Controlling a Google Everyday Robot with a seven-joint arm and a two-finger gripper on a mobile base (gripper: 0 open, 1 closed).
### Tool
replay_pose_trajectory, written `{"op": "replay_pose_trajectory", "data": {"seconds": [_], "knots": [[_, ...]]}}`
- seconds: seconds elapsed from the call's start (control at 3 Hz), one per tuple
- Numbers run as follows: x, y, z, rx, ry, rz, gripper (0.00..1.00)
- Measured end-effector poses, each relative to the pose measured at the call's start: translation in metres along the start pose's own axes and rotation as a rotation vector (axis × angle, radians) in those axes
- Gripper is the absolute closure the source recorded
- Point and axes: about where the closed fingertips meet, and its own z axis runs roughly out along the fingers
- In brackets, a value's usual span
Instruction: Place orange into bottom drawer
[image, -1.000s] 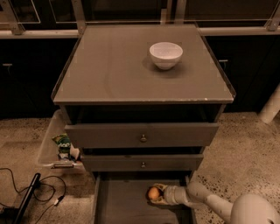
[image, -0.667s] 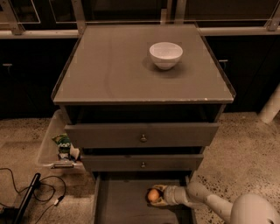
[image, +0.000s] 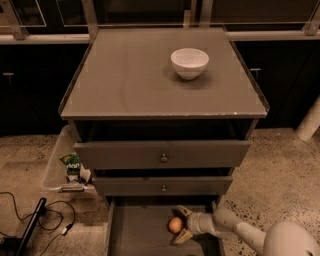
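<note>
**Camera view: orange sits in the bottom drawer between spread gripper fingers**

Camera view looks down on a grey cabinet (image: 140, 75) that fills most of the scene and stands on a speckled floor (image: 285, 170). Its flat top carries only a white bowl (image: 189, 62), set toward the back right. Below the top are three drawers. The upper drawer (image: 125, 154) is pulled out a little, and the middle drawer (image: 130, 186) under it is pulled out less.

The bottom drawer (image: 140, 235) is pulled out the farthest, so its flat grey floor and low side walls show.

A pale arm (image: 240, 230) comes in from the lower right corner and reaches left over the bottom drawer's right side. At the arm's end the gripper (image: 179, 224) is low inside that drawer and points left. Its two fingers (image: 182, 210) are spread in a V wider than the fruit, so the tool is not clamping anything.

The orange (image: 175, 225) lies on the drawer floor between the fingertips, right of the drawer's middle. A thin gap seems to show on each side of it.

A clear bin (image: 55, 165) stands on the floor against the cabinet's left side. It holds a green packet (image: 73, 162). Black cables (image: 45, 225) trail over the floor in the lower left corner.

A small round knob (image: 163, 158) sits at the middle of the upper drawer's front, and another knob (image: 163, 188) sits on the middle drawer's front.
</note>
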Motion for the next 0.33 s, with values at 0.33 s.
{"op": "replay_pose_trajectory", "data": {"seconds": [0.33], "knots": [[0.0000,0.0000,0.0000,0.000,0.000,0.000,0.00]]}}
